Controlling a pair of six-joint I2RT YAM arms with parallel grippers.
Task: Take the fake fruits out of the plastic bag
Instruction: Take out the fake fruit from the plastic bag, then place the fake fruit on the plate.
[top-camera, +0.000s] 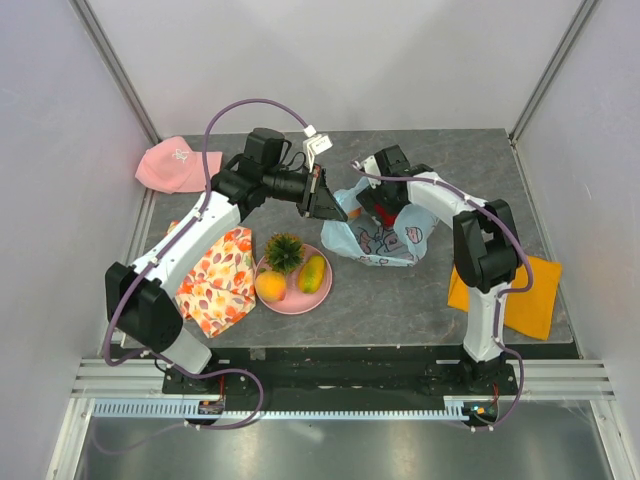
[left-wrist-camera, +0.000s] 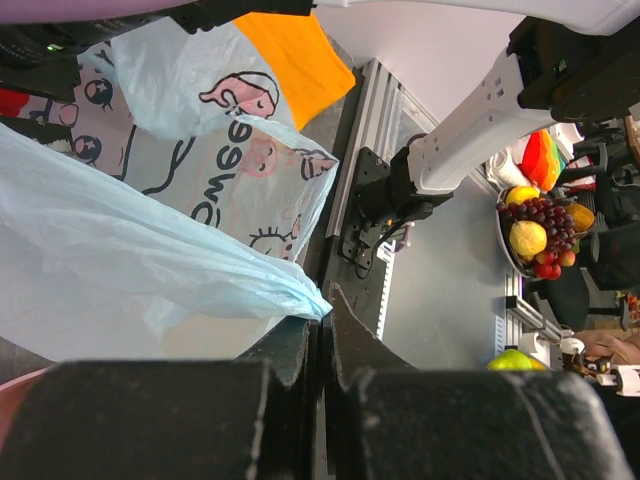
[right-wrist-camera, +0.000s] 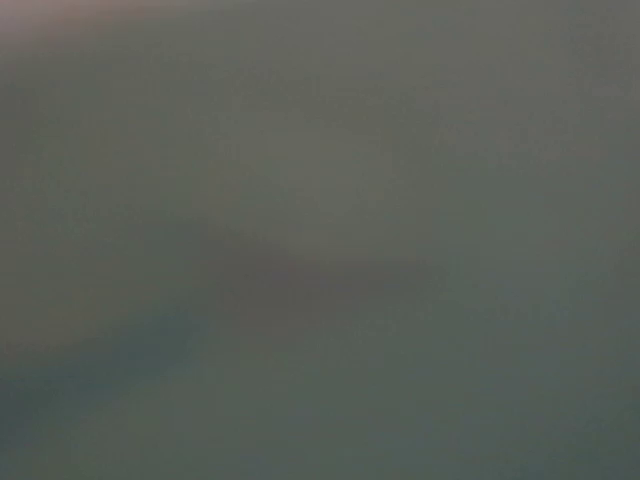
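My left pincer (top-camera: 328, 205) is clamped shut on a fold at the rim of the plastic bag (top-camera: 385, 243). My left wrist camera shows the thin blue film pinched flat between the two fingers (left-wrist-camera: 300, 345), with the cat print stretched away from them. The bag lies crumpled on the bench (top-camera: 400, 300), just right of the pink plate (top-camera: 297, 303), where the pineapple (top-camera: 284, 250), the orange (top-camera: 270, 287) and the mango (top-camera: 313, 273) already sit. My right pincer (top-camera: 380, 208) is down in the bag's mouth. Its own camera gives only a grey blur, and though the pincer is open, I cannot tell whether it has hold of anything. A patch of red (top-camera: 388, 222) shows beside it in the opening, which I take to be the pepper. I judge the step in hand to be fishing out what is left inside. To do it well, my left side should hold the rim lifted and lightly taut, so the mouth gapes and the film does not fold over the fruit. Too hard a pull would tear the thin plastic or drag the whole bag along. My right side should close on the fruit alone, not on a layer of bag, then lift straight out before carrying it across to the plate.
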